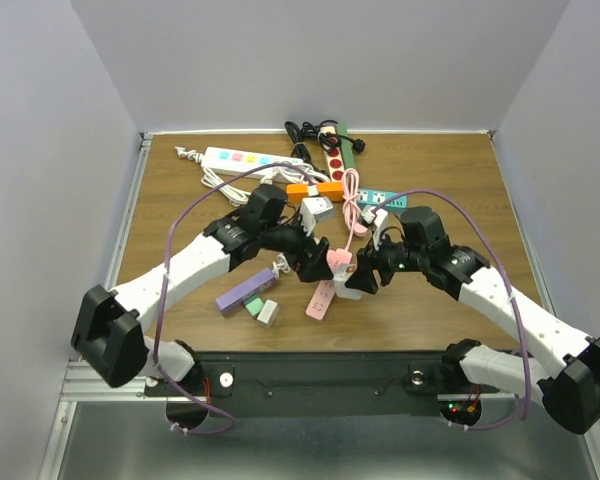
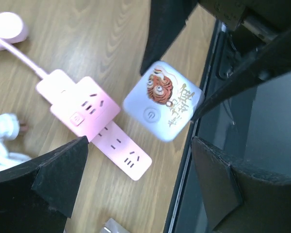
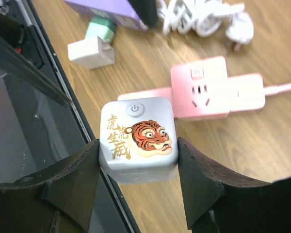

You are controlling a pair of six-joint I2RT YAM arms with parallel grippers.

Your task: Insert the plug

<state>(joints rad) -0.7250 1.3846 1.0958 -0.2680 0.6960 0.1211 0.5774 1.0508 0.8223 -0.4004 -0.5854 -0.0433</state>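
white plastic cube plug [image 3: 138,138]: orange tiger face, gold lettering. pink flat plastic power strip [image 3: 211,94]. brown wood-grain bench [image 3: 262,141].

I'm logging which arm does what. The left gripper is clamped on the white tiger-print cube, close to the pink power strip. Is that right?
Not quite. The right gripper is the one clamped on the white tiger-print cube, as the right wrist view shows. The left gripper is open and holds nothing. The cube is indeed close to the pink power strip.
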